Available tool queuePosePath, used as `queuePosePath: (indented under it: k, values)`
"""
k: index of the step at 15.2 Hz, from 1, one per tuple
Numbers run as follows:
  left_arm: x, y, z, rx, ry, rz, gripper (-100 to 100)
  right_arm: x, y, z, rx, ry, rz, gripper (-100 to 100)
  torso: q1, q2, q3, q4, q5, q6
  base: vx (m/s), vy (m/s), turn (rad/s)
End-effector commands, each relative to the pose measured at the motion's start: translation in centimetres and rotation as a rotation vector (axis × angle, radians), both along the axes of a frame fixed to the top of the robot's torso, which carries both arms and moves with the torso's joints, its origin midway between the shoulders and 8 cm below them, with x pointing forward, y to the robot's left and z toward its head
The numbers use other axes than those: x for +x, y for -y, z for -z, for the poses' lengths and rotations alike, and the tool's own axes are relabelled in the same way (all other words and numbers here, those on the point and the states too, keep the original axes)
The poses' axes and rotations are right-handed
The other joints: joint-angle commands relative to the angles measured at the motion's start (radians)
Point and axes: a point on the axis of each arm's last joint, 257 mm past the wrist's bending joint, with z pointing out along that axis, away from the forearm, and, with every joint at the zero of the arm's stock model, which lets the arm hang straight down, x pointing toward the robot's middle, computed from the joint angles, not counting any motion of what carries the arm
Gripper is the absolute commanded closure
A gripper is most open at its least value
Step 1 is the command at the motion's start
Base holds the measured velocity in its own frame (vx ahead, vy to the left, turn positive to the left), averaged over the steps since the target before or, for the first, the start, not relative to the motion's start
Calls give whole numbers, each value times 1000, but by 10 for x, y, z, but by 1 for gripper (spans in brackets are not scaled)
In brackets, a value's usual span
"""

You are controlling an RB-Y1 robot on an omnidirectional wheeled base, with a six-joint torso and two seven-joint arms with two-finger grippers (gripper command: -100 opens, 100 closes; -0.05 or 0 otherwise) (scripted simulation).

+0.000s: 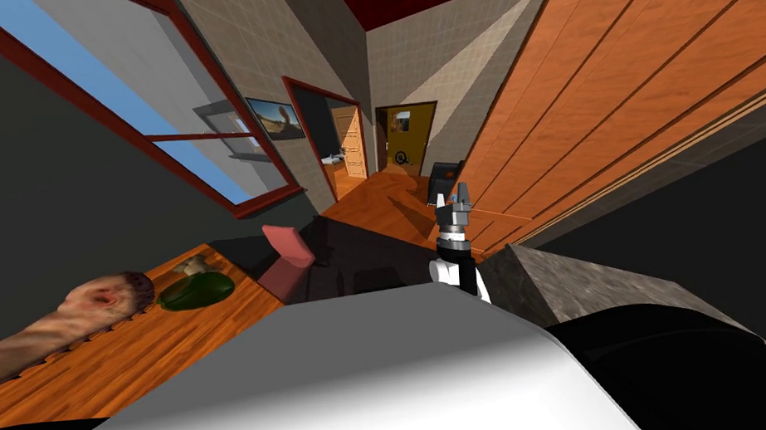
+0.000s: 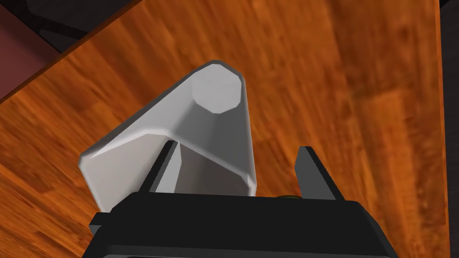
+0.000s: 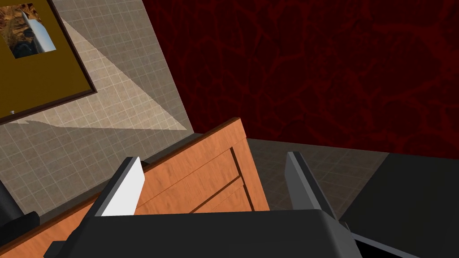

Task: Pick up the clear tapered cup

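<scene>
A light grey tapered cup rests on an orange-brown wooden surface, its narrow end pointing away from my left gripper and its wide end close to the gripper's body. My left gripper is open. One finger overlaps the cup's wide end, and the other finger stands clear beside the cup, so one cup wall lies between them. I cannot tell whether either finger touches it. My right gripper is raised in front of me, open and holding nothing.
At my left is a wooden table with a long brown loaf-like object and a green object. A pink chair stands beyond it. Tall wooden cabinet fronts and a grey stone counter are on the right.
</scene>
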Motion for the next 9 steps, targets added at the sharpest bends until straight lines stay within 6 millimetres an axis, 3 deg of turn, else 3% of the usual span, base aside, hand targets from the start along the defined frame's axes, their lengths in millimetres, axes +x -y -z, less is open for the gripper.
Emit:
queuePosePath:
  k: [1, 5, 8, 9]
  values:
    - [0, 0, 0, 0, 0, 0, 100, 0, 0, 0, 0, 0, 0, 0, 0, 0, 0, 0, 0, 0, -5, 2, 0]
    - [-4, -2, -7, -1, -2, 6, 100, 0, 0, 0, 0, 0, 0, 0, 0, -2, -1, 0, 0, 1, 4, -3, 17]
    - [-9, -4, -19, -2, -5, 16, 100, 0, 0, 0, 0, 0, 0, 0, -3, -5, -2, 0, -1, 0, 57, -28, 71]
    - [-7, -4, -14, -1, -4, 12, 100, 0, 0, 0, 0, 0, 0, 0, -3, -5, -3, -1, -1, 0, 33, -16, 22]
